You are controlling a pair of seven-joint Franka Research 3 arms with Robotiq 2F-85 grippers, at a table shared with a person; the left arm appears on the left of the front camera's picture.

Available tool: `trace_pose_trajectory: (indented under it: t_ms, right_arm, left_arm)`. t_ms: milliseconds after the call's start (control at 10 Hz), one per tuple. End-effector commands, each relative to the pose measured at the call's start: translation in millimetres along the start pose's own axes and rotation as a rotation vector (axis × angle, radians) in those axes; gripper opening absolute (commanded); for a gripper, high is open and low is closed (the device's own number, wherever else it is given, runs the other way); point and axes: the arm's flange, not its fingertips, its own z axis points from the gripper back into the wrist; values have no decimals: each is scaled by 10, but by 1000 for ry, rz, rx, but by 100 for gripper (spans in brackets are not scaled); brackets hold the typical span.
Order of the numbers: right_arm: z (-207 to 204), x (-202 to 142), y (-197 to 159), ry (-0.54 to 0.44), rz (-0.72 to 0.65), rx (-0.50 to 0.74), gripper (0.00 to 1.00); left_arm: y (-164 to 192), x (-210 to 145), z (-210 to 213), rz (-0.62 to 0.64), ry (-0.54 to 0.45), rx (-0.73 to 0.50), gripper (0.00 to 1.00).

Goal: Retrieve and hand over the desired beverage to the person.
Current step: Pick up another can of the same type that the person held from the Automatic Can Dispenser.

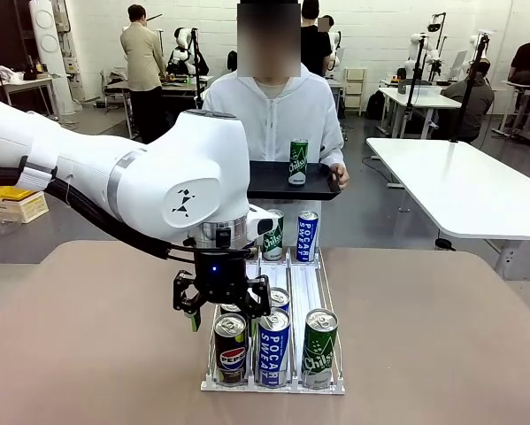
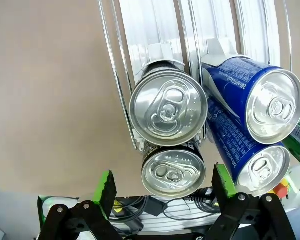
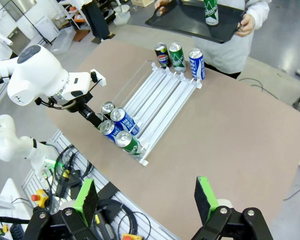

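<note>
Black tray [image 1: 272, 183] carries one green can [image 1: 297, 162]; cans [image 1: 273, 347] in the rack [image 1: 273, 387] sit under the spread, empty left gripper [image 1: 226, 315].

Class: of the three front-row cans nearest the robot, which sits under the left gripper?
The dark Pepsi can at the row's left end: the open left gripper hangs over it, not the blue can or the green can.

Beside your left gripper [image 2: 164, 179], bare table [image 2: 44, 100] lies open past the rack's wire rail [image 2: 114, 85] on one side. On the other side, blue cans [image 2: 260, 105] crowd the black can [image 2: 172, 172] — only a narrow gap for a finger.
</note>
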Motion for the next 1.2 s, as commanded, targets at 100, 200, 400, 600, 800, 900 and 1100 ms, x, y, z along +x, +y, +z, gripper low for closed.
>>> trace_pose_trajectory:
  t_ms: [100, 200, 400, 600, 800, 900, 1100]
  right_arm:
    - [-7, -10, 1, -3, 2, 8, 100]
    - [-7, -10, 1, -3, 2, 8, 100]
    - [-7, -10, 1, -3, 2, 8, 100]
    - [-7, -10, 1, -3, 2, 8, 100]
    - [-7, -10, 1, -3, 2, 8, 100]
    - [-7, -10, 1, -3, 2, 8, 100]
    - [-7, -10, 1, -3, 2, 8, 100]
  left_arm:
    - [-33, 10, 40, 27, -5, 8, 100]
    - [-17, 15, 48, 29, -5, 4, 100]
    - [-12, 23, 34, 30, -1, 9, 100]
    - [1, 39, 20, 37, 0, 10, 100]
    - [8, 42, 12, 38, 7, 9, 100]
    - [9, 44, 10, 42, 6, 11, 100]
    - [9, 57, -1, 51, 10, 16, 100]
